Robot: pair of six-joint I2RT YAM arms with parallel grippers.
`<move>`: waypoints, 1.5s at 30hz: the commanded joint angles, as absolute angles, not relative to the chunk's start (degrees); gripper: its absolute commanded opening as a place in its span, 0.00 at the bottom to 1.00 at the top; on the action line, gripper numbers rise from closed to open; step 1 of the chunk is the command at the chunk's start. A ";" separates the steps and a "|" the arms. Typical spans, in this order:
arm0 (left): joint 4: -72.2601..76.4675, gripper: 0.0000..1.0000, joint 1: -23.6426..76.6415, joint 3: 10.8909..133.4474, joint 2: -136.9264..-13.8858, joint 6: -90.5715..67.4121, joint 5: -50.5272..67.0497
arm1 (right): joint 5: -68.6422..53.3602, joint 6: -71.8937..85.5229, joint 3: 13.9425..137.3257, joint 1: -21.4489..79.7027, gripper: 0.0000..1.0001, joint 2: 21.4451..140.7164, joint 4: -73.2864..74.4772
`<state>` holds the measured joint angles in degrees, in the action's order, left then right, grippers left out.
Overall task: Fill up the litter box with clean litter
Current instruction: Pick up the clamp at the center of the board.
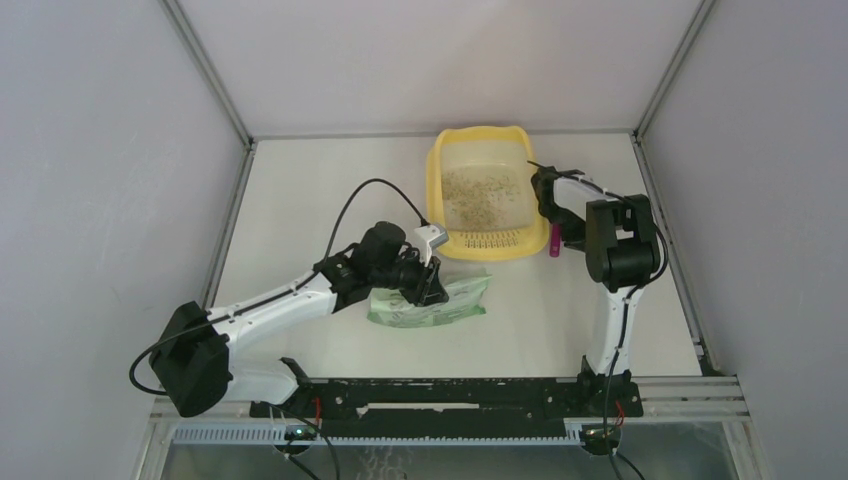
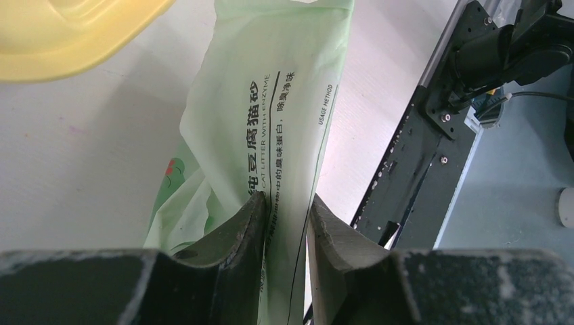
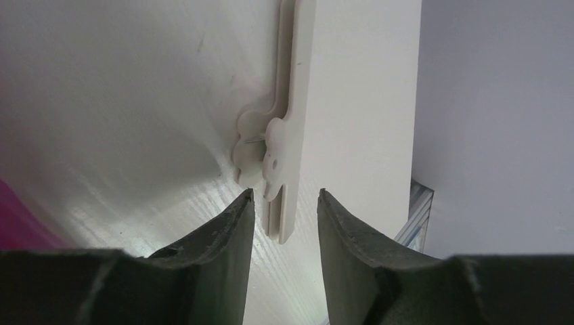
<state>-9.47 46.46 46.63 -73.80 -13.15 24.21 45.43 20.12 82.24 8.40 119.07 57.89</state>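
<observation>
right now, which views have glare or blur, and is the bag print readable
Top external view: soft even light, sharp, clean litter grains resolve in the litter box. Left wrist view: litter bag print readable, left gripper fingers soft. Right wrist view: glare on the table, magenta scoop blurred at left edge.

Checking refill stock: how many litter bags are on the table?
1. The light green litter bag lies near the litter box, on its arm-facing side, pinched in the left claw; none seems hidden.
</observation>
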 commanded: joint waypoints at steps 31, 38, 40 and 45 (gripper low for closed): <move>-4.08 0.33 45.56 45.18 -70.82 -13.89 27.68 | 52.66 21.97 81.71 6.20 0.15 123.16 59.96; -3.81 0.33 45.44 44.96 -70.45 -13.97 28.10 | 52.82 22.02 80.64 5.93 0.00 119.62 59.17; -3.77 0.33 45.42 44.88 -70.32 -14.02 27.98 | 53.00 22.24 79.86 6.46 0.00 117.52 58.77; -3.98 0.33 45.11 45.10 -70.08 -14.36 28.10 | 50.32 23.15 77.26 8.26 0.00 109.83 58.31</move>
<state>-6.44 45.69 46.30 -72.10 -13.19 26.33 51.64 21.19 78.50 6.81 118.61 59.55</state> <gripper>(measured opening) 0.329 0.008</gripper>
